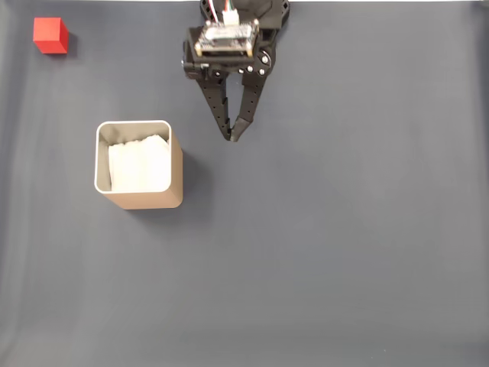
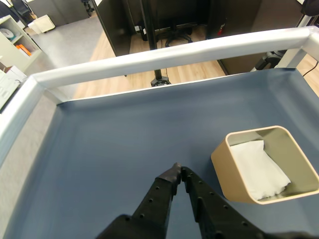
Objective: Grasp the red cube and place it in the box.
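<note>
I see the red cube (image 1: 50, 35) sitting on the dark blue mat (image 1: 344, 245) at the fixed view's top-left corner, well apart from the box (image 1: 137, 200), which stands upright with white lining inside. My gripper (image 1: 231, 136) hangs right of the box, fingertips pinched together, holding nothing.

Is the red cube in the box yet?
Out. The red cube sits on the mat, far from the box, which holds only white lining.
</note>
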`<state>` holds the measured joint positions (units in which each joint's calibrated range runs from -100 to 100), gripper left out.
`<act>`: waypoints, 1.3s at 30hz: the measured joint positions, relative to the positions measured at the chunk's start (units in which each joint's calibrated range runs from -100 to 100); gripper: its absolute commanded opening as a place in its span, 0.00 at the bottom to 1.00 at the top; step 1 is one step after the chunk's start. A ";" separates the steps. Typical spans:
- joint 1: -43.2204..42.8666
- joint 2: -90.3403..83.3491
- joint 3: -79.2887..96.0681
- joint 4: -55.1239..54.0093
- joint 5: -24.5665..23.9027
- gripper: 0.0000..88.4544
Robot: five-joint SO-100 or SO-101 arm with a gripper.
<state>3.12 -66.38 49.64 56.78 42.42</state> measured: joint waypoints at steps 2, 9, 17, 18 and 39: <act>1.28 2.41 -4.28 2.19 -0.15 0.00; 8.94 10.97 -16.76 11.13 -0.15 0.00; 20.89 20.15 -25.96 16.73 0.05 0.00; 22.32 21.13 -26.96 16.98 0.05 0.00; 44.04 36.91 -36.61 19.50 1.61 0.00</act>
<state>47.16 -29.47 13.02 76.28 44.03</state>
